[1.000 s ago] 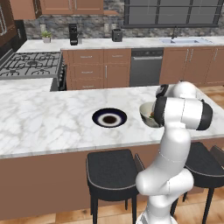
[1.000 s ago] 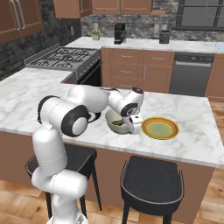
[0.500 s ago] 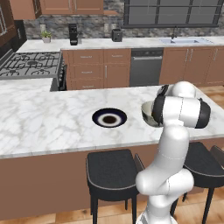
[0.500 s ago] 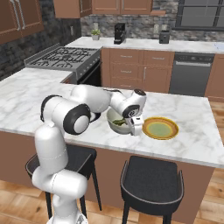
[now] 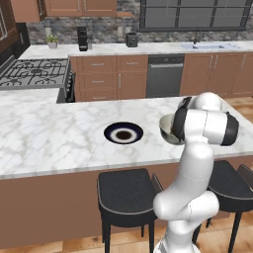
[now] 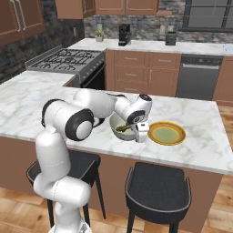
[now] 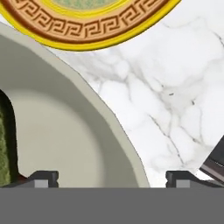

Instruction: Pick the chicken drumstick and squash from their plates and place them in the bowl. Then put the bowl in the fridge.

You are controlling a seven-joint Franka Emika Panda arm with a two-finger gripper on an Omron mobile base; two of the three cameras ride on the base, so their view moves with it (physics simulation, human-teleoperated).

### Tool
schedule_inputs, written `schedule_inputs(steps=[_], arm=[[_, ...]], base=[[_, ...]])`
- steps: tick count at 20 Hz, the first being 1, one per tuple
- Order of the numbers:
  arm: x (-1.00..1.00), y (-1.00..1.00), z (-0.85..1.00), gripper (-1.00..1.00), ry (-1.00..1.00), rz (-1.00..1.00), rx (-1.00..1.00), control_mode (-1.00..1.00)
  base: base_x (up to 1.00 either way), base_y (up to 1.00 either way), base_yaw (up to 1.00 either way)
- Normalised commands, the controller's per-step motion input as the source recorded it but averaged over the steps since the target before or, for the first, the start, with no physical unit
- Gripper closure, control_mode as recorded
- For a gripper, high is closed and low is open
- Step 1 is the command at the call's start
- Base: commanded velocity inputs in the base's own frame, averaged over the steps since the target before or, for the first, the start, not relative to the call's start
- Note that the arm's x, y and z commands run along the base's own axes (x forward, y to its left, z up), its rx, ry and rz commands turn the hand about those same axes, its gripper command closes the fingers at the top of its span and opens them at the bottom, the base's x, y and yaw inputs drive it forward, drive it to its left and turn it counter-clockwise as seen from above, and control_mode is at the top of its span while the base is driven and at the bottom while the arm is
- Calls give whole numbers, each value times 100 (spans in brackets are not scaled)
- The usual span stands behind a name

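White-veined marble worktop (image 6: 200, 136) carrying three dishes. Glossy grey-beige deep bowl (image 6: 119, 126) with a green piece inside, between a flat black plate with a white ring (image 5: 123, 133) and a yellow-orange plate (image 6: 167, 133). Claw (image 6: 139, 132), jaws spread wide and grasping nothing, straddling the bowl's rim (image 7: 114, 120).

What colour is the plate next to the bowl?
The plate is yellow with an orange-brown key-pattern rim and greenish centre, clearest in the hand view.
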Motion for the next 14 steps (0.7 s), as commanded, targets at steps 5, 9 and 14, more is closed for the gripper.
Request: schedule_inputs(steps=[5, 9, 14], arm=[[0, 20, 0, 100, -1, -2, 0, -100], [0, 23, -1, 100, -1, 0, 0, -100], [0, 19, -1, 100, -1, 0, 0, -100]], base=[[0, 0, 0], [0, 0, 0], [0, 0, 0]])
